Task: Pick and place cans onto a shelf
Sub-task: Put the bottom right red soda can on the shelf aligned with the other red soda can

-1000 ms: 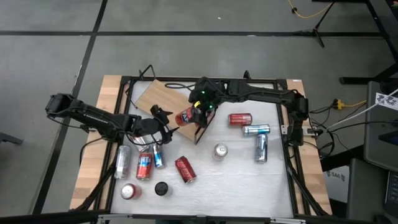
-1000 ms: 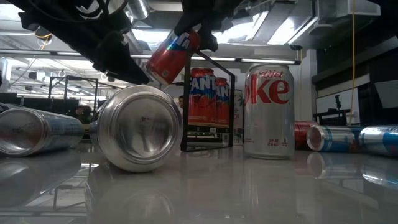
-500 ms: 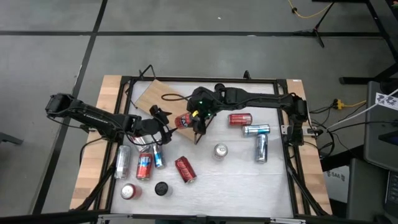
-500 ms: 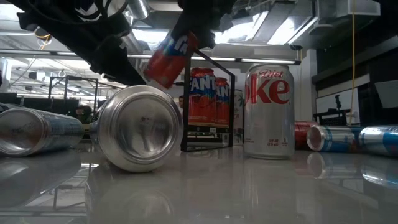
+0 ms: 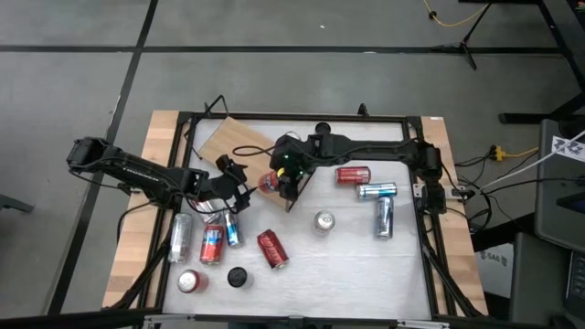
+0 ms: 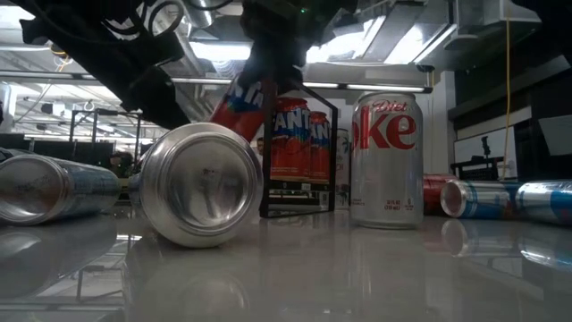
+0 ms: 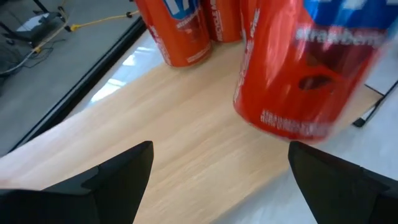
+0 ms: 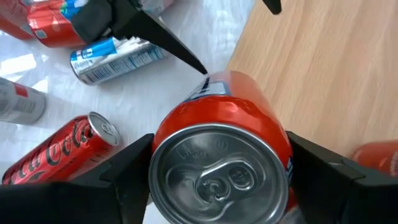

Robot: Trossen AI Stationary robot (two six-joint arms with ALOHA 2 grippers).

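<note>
Risk sits mostly at the shelf (image 5: 239, 144) edge. We have the right tool (image 8: 217, 186) closed across the body of a red can (image 8: 219, 168), its fingers (image 8: 127, 174) pressed on either side just under the silver top, and we hold it over the shelf's near edge, close to the black frame (image 6: 299, 152), toward the far-left part of the worktop (image 5: 366, 265). From the low camera the can looks tilted, not upright. If we let go like this, we judge it could land on its rim and topple, or roll off the board onto the worktop.

Our left tool (image 7: 217, 180) hangs just beside it with its fingers spread wide and nothing between them. We judge the two tools are close enough that a sideways move by either could knock the can or each other.

Two orange cans (image 7: 180, 28) already stand on the board nearby; setting down too near them could tip them. More cans (image 5: 274, 249) lie scattered over the near-left and right parts of the worktop.
</note>
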